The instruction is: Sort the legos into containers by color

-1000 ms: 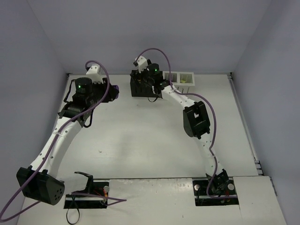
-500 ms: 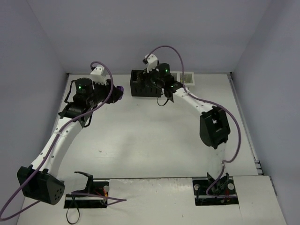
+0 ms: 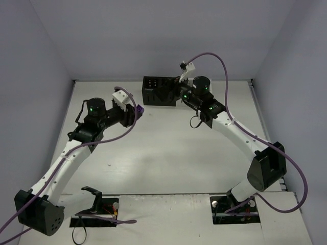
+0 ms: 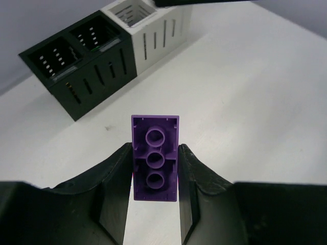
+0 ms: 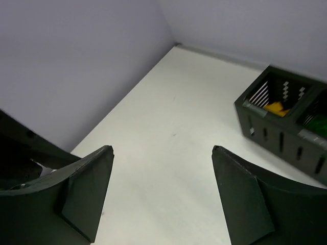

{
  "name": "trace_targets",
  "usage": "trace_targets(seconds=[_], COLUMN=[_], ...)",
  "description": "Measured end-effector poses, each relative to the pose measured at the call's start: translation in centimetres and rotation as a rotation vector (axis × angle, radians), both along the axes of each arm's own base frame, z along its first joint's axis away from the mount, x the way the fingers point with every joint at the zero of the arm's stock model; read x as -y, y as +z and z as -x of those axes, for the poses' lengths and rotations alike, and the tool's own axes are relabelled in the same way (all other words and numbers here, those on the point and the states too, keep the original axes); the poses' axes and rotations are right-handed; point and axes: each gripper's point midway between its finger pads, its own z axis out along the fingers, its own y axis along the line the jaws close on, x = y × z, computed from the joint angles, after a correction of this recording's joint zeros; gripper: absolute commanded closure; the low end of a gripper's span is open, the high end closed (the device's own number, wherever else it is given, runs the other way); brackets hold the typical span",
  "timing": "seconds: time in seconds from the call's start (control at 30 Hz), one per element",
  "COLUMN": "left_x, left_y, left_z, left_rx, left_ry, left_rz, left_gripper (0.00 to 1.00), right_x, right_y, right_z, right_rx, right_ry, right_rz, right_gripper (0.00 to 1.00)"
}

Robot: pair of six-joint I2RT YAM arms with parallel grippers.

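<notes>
Left wrist view: my left claw (image 4: pixel 156 150) is clenching the purple brick (image 4: pixel 155 158) by its long sides, hollow underside facing the camera, long axis upright in the view. The row of containers (image 4: pixel 94 87) is lying ahead and to the left, well apart, on the counter (image 4: pixel 255 102). My right claw (image 5: pixel 161 153) is hanging released and empty, nearer that row.

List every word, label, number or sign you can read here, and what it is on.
None: no readable text in any view.
The purple brick in the left gripper shows only bare tubes underneath.
The black bins and white bin have slots, no labels.
The arms carry green lights, no lettering.
</notes>
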Motion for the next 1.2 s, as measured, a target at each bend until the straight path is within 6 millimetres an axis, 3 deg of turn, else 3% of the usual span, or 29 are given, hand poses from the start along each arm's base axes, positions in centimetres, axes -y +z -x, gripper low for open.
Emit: trace_targets(seconds=[0.2,0.33,0.5,0.8,1.2], left_x=[2.0,1.8,1.4,1.5,2.1], left_y=[0.3,0.7,0.1,-0.6,-1.4], left_z=[3.3,2.9,2.3,1.9,1.9], left_rx=[0.19,0.243,0.247,0.233,0.225], left_ry=[-0.134,-0.125,-0.104,-0.106,-0.131], left_rz=[-0.118,-0.151,-0.183,-0.197,-0.213], left_gripper=[0.84,0.84,0.84,0.84,0.84], right_x=[-1.5,-3.1,-3.0,-2.8,-4.0], right_y=[-3.6,-4.4,-5.5,-5.3,-4.9], right_z=[2.7,4.8,6.5,8.3,9.8], right_rx=[-0.196,-0.257,-0.295,-0.276,-0.255], right_ry=[0.073,0.138,0.159,0.207,0.27], right_rz=[-0.043,-0.061,-0.065,-0.088,-0.102], right_gripper=[0.28,0.29,0.3,0.3,0.33])
